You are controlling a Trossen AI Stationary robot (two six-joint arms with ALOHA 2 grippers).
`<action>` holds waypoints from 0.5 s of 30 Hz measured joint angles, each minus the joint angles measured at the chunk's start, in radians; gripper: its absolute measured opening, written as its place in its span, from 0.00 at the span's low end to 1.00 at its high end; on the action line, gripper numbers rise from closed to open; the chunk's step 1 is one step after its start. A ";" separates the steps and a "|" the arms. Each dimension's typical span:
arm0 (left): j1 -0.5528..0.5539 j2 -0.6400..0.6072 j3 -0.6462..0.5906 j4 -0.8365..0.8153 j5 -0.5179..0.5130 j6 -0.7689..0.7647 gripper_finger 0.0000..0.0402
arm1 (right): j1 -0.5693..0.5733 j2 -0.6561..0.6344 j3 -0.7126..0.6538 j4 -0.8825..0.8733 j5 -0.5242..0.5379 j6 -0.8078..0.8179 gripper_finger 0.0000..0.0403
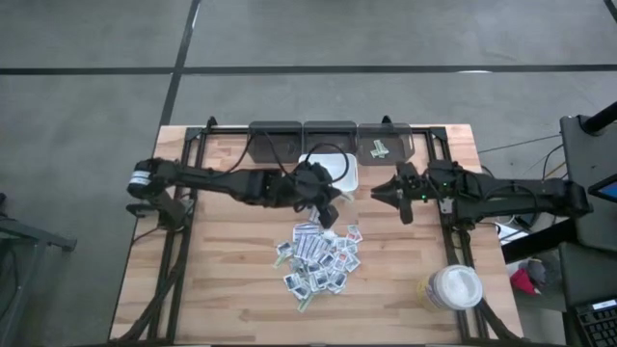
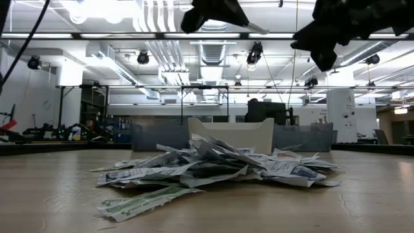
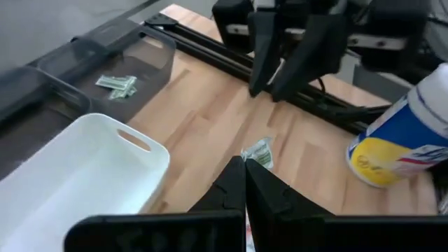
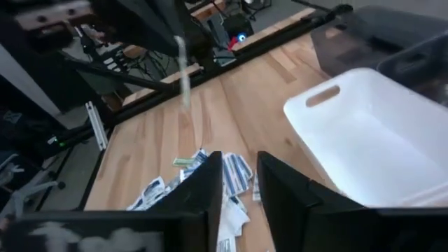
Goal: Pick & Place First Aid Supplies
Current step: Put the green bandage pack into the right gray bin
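The first aid supplies (image 1: 318, 255) lie in a loose heap of small flat packets on the wooden table, near of the white tray (image 1: 347, 173); the low view shows the heap (image 2: 213, 169) in front of the tray (image 2: 233, 134). My left gripper (image 1: 327, 212) hangs over the heap's far edge beside the tray, shut on one packet. My right gripper (image 1: 379, 194) hovers open to the right of the tray and touches nothing; its fingers (image 4: 210, 189) stand apart over bare wood. My left gripper (image 3: 245, 164) pinches one small packet with greenish print (image 3: 257, 152) between its two fingers at their free ends. The packet sticks out beyond the tips and is lifted clear of the table. From the right wrist view it shows as a thin pale strip (image 4: 183, 70) hanging below the fingers.
Three dark bins stand along the far edge; the right one (image 1: 384, 145) holds a few greenish packets (image 3: 119, 84). A round white-lidded jar (image 1: 453, 287) stands near the table's near right corner. Black frame rails run along both sides. Bare wood lies left of the heap.
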 joint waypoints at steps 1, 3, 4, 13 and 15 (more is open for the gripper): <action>0.008 0.004 0.000 0.003 0.008 0.016 0.00 | 0.000 0.010 0.015 0.000 0.000 -0.023 0.26; 0.020 0.006 0.000 0.003 0.019 0.051 0.00 | 0.000 0.037 0.054 -0.001 0.000 -0.070 0.30; 0.024 0.007 -0.001 0.003 0.020 0.070 0.00 | 0.000 0.055 0.074 -0.006 0.000 -0.092 0.32; 0.035 0.007 -0.001 0.011 0.021 0.276 0.00 | 0.000 0.278 0.290 -0.195 0.004 -0.341 0.41; 0.035 0.010 -0.001 0.012 0.020 0.309 0.00 | 0.000 0.326 0.335 -0.229 0.005 -0.374 0.42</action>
